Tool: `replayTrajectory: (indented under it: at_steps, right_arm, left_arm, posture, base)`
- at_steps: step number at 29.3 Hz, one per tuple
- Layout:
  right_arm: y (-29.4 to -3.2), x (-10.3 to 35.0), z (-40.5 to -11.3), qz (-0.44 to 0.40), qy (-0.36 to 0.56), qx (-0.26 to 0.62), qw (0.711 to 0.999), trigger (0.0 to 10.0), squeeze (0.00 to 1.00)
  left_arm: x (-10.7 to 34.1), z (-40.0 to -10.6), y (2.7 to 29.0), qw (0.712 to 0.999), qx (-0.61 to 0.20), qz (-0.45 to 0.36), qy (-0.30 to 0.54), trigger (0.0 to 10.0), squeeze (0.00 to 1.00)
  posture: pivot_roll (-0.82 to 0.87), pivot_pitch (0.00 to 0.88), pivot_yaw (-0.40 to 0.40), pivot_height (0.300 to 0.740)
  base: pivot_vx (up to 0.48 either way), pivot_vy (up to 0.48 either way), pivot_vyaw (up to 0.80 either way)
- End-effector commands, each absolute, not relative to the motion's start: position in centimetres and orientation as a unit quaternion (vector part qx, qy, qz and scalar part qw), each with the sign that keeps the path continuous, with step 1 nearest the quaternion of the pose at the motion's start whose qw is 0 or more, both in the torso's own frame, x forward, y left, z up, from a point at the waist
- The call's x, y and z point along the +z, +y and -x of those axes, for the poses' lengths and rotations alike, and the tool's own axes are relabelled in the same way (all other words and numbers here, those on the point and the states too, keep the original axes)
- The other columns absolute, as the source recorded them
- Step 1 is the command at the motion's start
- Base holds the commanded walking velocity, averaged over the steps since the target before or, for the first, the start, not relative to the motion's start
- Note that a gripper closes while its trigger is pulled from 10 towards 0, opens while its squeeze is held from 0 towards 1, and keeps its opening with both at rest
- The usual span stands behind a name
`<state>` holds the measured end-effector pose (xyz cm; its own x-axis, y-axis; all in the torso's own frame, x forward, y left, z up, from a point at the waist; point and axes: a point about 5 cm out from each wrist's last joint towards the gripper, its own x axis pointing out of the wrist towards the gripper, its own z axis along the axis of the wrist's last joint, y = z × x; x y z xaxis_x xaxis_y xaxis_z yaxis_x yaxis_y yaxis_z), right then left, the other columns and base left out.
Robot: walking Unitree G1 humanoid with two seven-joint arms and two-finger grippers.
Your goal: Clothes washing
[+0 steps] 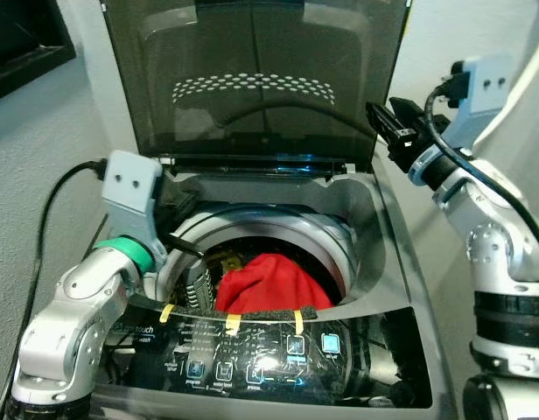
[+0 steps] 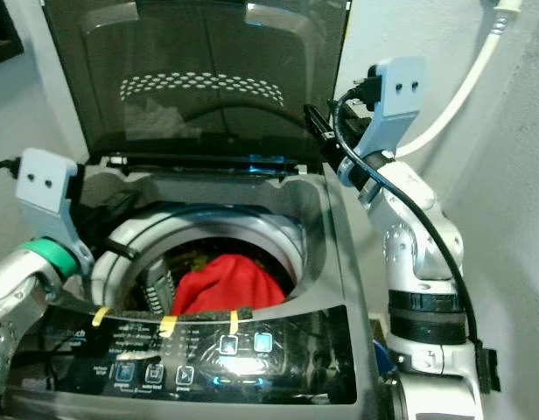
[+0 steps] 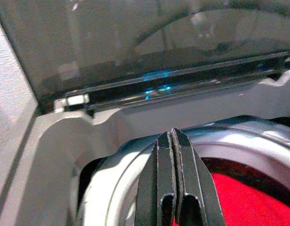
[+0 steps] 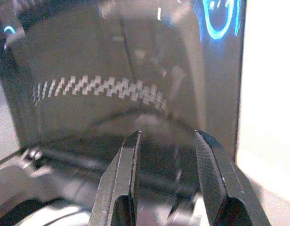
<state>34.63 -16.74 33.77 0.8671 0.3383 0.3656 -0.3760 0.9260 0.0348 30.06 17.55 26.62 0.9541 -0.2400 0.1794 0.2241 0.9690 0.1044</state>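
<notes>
The top-loading washing machine has its dark see-through lid [image 1: 252, 79] standing raised. A red garment [image 1: 269, 284] lies in the drum, inside the silver drum rim [image 1: 278, 226], with some darker laundry behind it. My left gripper [image 3: 172, 134] hovers over the drum's left rim, its black fingers pressed together with nothing between them; the red garment [image 3: 244, 197] is below and beyond it. My right gripper [image 4: 166, 135] is held high at the lid's right edge [image 1: 388, 105], open and pointing at the lid's inner face, touching nothing that I can see.
The glossy control panel [image 1: 261, 350] with lit blue buttons runs along the front, topped by a black foam strip with yellow tape [image 1: 252, 317]. A white hose [image 2: 462, 96] runs up the right wall. Walls close in on both sides.
</notes>
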Motion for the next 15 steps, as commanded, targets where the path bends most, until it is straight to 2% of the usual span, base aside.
replayTrajectory:
  at_steps: [1,5,6,9,10,11,12,13,14,15]
  right_arm:
    - [-16.4,33.7,-34.5,-0.06,-0.175,0.191,0.964,10.0,0.0]
    - [-15.9,32.4,-34.6,-0.072,-0.141,0.215,0.964,10.0,0.0]
    - [-16.2,32.5,-34.7,-0.158,-0.137,0.23,0.95,10.0,0.0]
    - [-16.2,32.5,-34.7,-0.158,-0.137,0.23,0.95,10.0,0.0]
    - [-16.4,32.6,-34.7,-0.221,-0.134,0.243,0.935,10.0,0.0]
    - [-16.4,32.6,-34.7,-0.221,-0.134,0.243,0.935,10.0,0.0]
    - [-17.1,33.2,-34.5,-0.344,-0.157,0.264,0.887,10.0,0.0]
    - [-17.7,33.7,-34.0,-0.413,-0.181,0.294,0.843,10.0,0.0]
    - [-18.3,34.2,-33.2,-0.435,-0.211,0.325,0.813,10.0,0.0]
    - [-18.3,34.2,-33.2,-0.435,-0.211,0.325,0.813,10.0,0.0]
  left_arm:
    - [26.4,-30.1,17.9,0.989,-0.107,-0.044,-0.091,10.0,0.0]
    - [26.6,-29.9,18.0,0.989,-0.107,-0.038,-0.092,10.0,0.0]
    - [26.7,-29.8,18.0,0.988,-0.115,-0.036,-0.095,10.0,0.0]
    - [26.7,-29.8,18.0,0.988,-0.115,-0.036,-0.095,10.0,0.0]
    - [26.7,-29.7,17.9,0.987,-0.121,-0.035,-0.097,10.0,0.0]
    - [26.7,-29.7,17.9,0.987,-0.121,-0.035,-0.097,10.0,0.0]
    - [26.8,-29.7,17.4,0.985,-0.138,-0.034,-0.099,10.0,0.0]
    - [26.8,-29.6,17.0,0.982,-0.157,-0.033,-0.1,10.0,0.0]
    - [26.8,-29.6,16.6,0.979,-0.172,-0.034,-0.1,10.0,0.0]
    - [26.8,-29.6,16.6,0.979,-0.172,-0.034,-0.1,10.0,0.0]
  posture:
    - [0.06,0.069,0.124,0.74]
    - [0.07,0.068,0.121,0.74]
    - [0.08,0.066,0.124,0.74]
    - [0.08,0.066,0.124,0.74]
    - [0.08,0.066,0.124,0.74]
    - [0.08,0.066,0.124,0.74]
    - [0.08,0.064,0.142,0.74]
    - [0.08,0.066,0.15,0.74]
    - [0.08,0.066,0.157,0.74]
    - [0.08,0.066,0.157,0.74]
  base:
    - [0.0,0.0,0.0]
    - [0.0,0.0,0.0]
    - [0.0,0.0,0.0]
    - [0.0,0.0,0.0]
    - [0.0,0.0,0.0]
    - [0.0,0.0,0.0]
    - [0.0,0.0,0.0]
    - [0.0,0.0,0.0]
    - [0.0,0.0,0.0]
    - [0.0,0.0,0.0]
